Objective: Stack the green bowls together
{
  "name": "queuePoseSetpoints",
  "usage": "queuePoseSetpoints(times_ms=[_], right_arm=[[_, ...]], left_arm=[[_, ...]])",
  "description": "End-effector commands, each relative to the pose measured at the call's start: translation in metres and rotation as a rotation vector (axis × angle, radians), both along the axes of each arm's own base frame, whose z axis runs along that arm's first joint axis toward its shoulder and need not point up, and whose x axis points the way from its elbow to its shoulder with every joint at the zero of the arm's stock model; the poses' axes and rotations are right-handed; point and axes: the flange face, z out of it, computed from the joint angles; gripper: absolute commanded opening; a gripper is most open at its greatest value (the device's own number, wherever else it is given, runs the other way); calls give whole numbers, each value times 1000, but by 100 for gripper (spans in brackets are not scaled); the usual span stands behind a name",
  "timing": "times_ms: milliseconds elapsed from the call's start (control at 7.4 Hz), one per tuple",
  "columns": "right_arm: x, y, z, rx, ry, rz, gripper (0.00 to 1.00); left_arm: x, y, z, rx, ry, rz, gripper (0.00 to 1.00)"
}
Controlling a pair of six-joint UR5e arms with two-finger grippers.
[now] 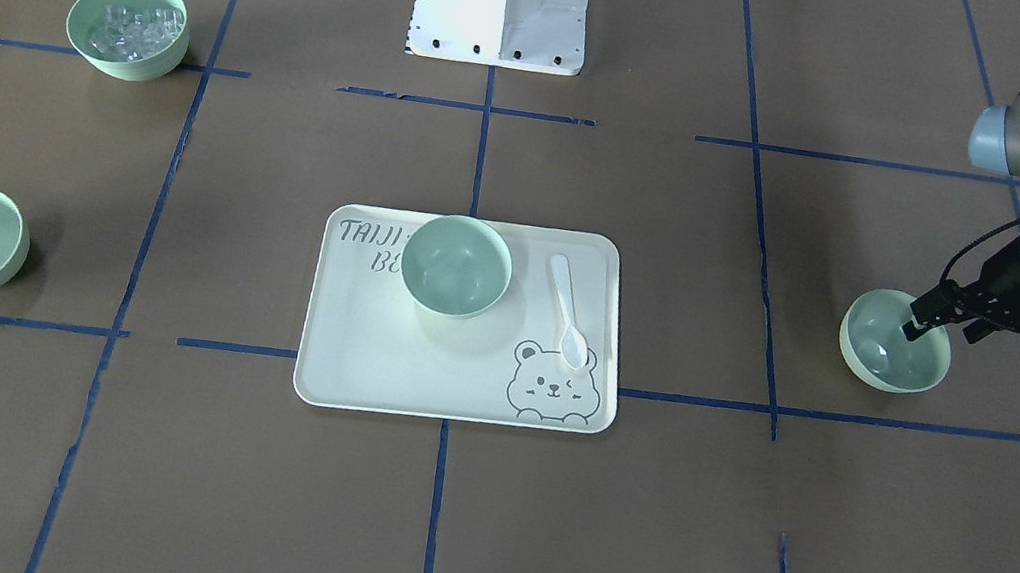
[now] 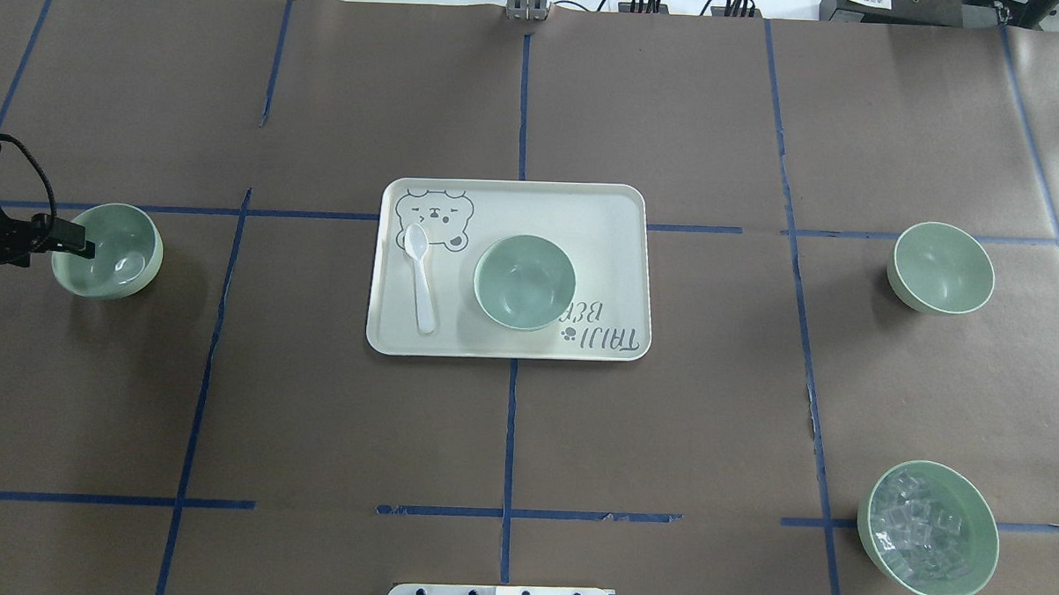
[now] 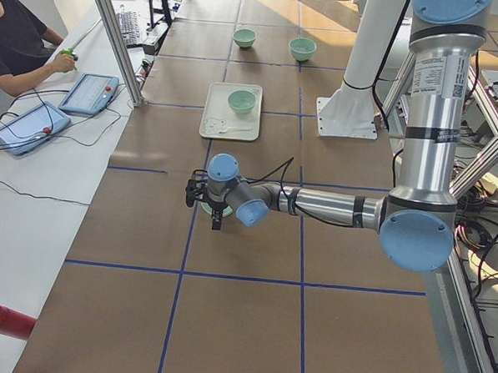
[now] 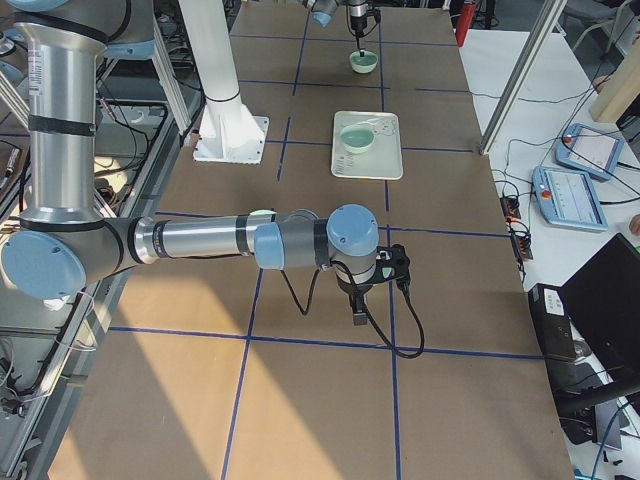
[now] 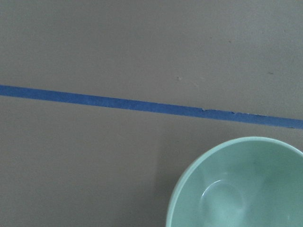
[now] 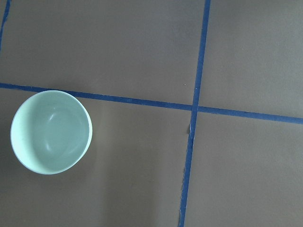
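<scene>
Round pale mint-green plastic bowls, four, on brown counter (image 2: 313, 431): centre bowl (image 2: 524, 281) on pale rectangular bear-print tray (image 2: 603, 212); 3 o'clock bowl (image 2: 942, 267); bowl with clear cubes; 9 o'clock bowl (image 2: 113, 252), left tool (image 1: 940, 334) spread apart at its rim; right tool (image 4: 358, 315), apart or together cannot be told.

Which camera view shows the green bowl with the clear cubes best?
The overhead exterior view: the bowl with cubes is large there and single cubes can be told apart. The front-facing view shows it smaller, cubes visible. Exterior left shows it far and tiny; exterior right, hardly at all. The wrist views miss it.
</scene>
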Motion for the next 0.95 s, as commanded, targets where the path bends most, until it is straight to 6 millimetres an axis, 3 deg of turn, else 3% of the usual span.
queuePoseSetpoints(times_ms=[0,135,270,405,676,811], right_arm=[[0,0,-2,5,0,0,100],[0,0,-2,5,-2,0,100],[0,0,-2,5,-2,0,100],[0,1,-3,8,-3,0,100],[-1,5,4,-21,-5,5,100],[-4,4,6,-93,-47,59,100]], left_arm=[[7,5,3,-7,-8,-21,57],[3,9,7,-15,-13,-22,29],[-7,19,10,-26,-13,-23,9],[-15,31,5,-22,-12,-22,0],[-24,43,-15,-76,42,27,0],[-41,30,-40,-137,65,15,0]])
